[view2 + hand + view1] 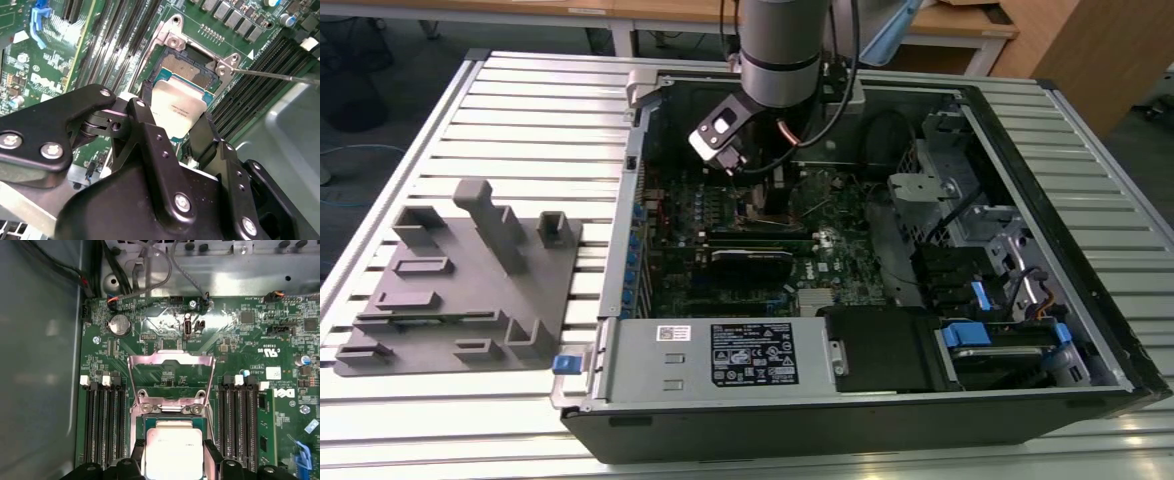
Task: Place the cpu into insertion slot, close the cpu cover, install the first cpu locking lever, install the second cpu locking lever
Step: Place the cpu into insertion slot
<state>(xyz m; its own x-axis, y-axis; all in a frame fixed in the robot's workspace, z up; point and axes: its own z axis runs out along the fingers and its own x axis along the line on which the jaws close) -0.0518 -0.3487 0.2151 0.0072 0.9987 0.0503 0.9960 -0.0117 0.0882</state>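
The gripper (175, 122) pinches the cpu (177, 102) by two opposite edges over the insertion slot (189, 70), the cpu cover (171, 359) standing open behind, and a tilted or off-square seating could, I reckon, snag the rim and bend the socket's contacts.

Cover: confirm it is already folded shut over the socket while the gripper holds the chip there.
Not right. The cover is open, swung up away from the socket, as the first wrist view shows. The rest stands: the gripper holds the chip at the socket.
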